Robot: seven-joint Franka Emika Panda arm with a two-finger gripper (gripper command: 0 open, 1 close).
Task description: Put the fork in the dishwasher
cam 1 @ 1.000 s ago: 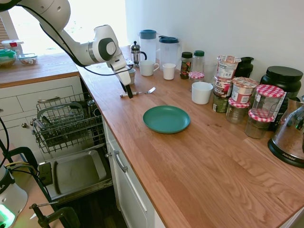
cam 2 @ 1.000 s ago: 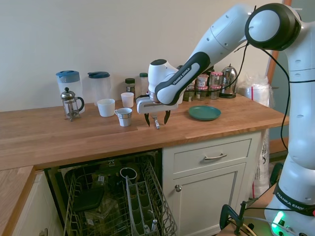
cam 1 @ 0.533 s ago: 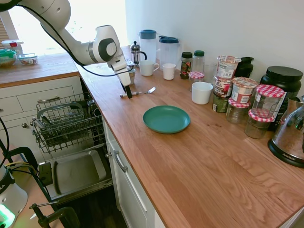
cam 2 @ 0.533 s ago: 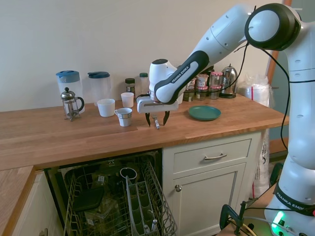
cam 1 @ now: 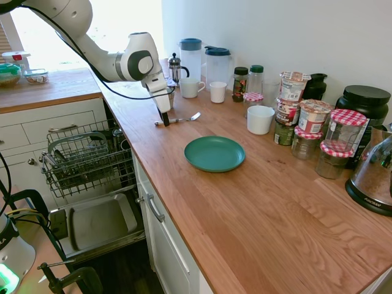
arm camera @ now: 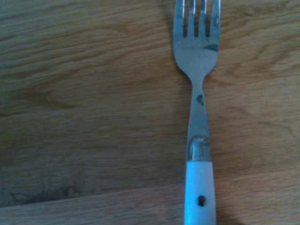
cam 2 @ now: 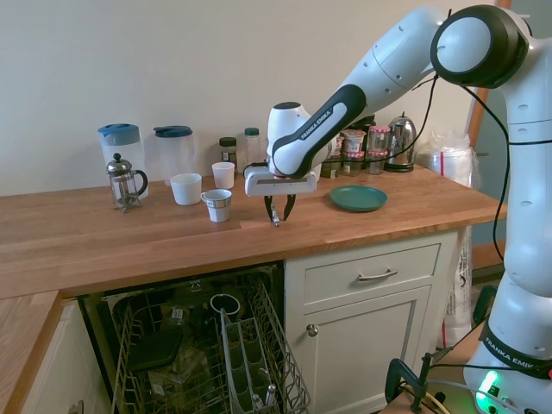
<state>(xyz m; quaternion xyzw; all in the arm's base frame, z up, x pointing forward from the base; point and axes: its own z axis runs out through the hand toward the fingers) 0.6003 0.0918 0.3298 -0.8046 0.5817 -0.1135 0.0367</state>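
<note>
The fork (cam 1: 182, 118) lies flat on the wooden counter, tines toward the wall and white handle end toward the counter's edge. My gripper (cam 1: 164, 119) points straight down over that handle end, fingers drawn in on either side of it. From the other side the gripper (cam 2: 278, 213) looks about half open around the fork (cam 2: 276, 222), which still rests on the wood. The wrist view shows the fork (arm camera: 198, 84) close up, with silver tines and a pale handle with a small hole. The dishwasher (cam 1: 86, 160) stands open below the counter, its wire rack (cam 2: 216, 362) pulled out over the dropped door (cam 1: 101, 222).
A teal plate (cam 1: 214, 153) sits on the counter beside the fork. A small white cup (cam 2: 217, 205), a French press (cam 2: 125, 183), two jugs (cam 1: 205, 61), mugs and several jars (cam 1: 306, 125) line the wall. White cabinet drawers (cam 2: 371, 276) stand next to the dishwasher.
The gripper's fingers have closed in from wide open to about half open around the fork's handle. The arm shifted slightly over the handle; the fork has not moved.
</note>
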